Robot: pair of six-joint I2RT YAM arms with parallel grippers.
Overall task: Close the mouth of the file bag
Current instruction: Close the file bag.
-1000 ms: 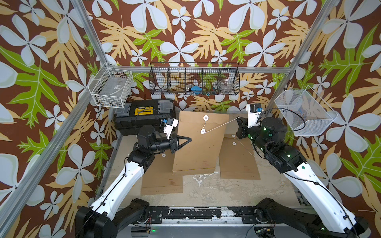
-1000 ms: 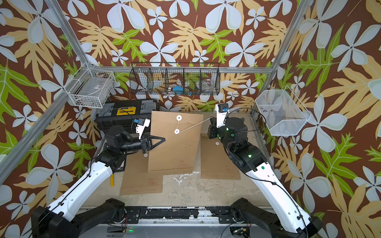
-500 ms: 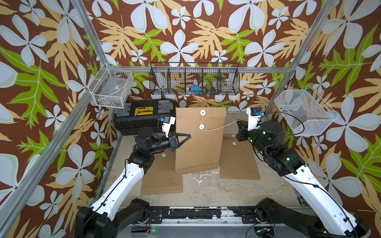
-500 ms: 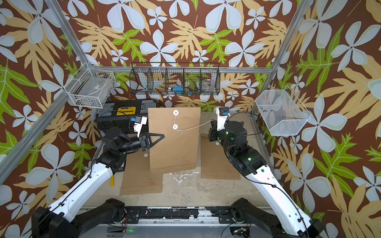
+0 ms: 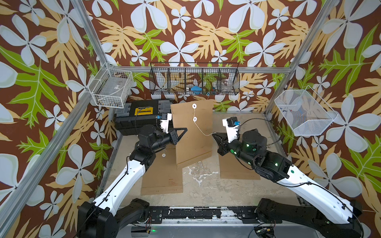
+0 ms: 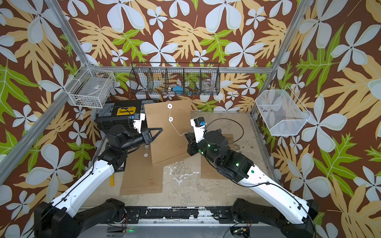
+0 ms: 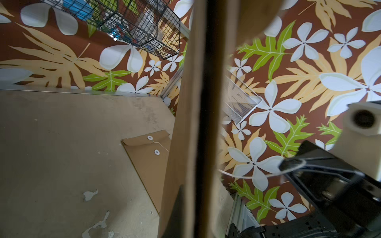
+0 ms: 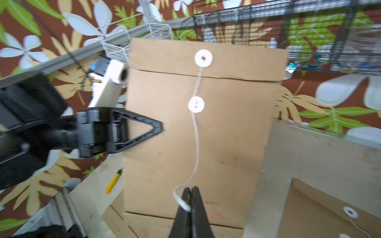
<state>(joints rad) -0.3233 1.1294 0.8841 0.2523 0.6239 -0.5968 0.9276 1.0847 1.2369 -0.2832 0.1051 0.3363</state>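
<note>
text: none legible | file bag (image 8: 222, 144): small red print, too blurred to read

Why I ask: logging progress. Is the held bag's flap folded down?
Folded down: the flap lies flat against the bag, its edge below the top button.

Bag and string bar the middle; the front is free.
The brown paper file bag (image 5: 192, 131) stands upright mid-table, the left gripper (image 5: 183, 130) clamped on its edge; a sagging white string (image 5: 201, 129) from its face to the pinching right gripper (image 5: 214, 135) crosses the gap there. A black toolbox with a yellow label (image 5: 142, 115) fills the back-left corner, and a black wire basket (image 5: 194, 79) overhangs the rear. Bare tabletop (image 5: 202, 185) before the bag lies free.
</note>
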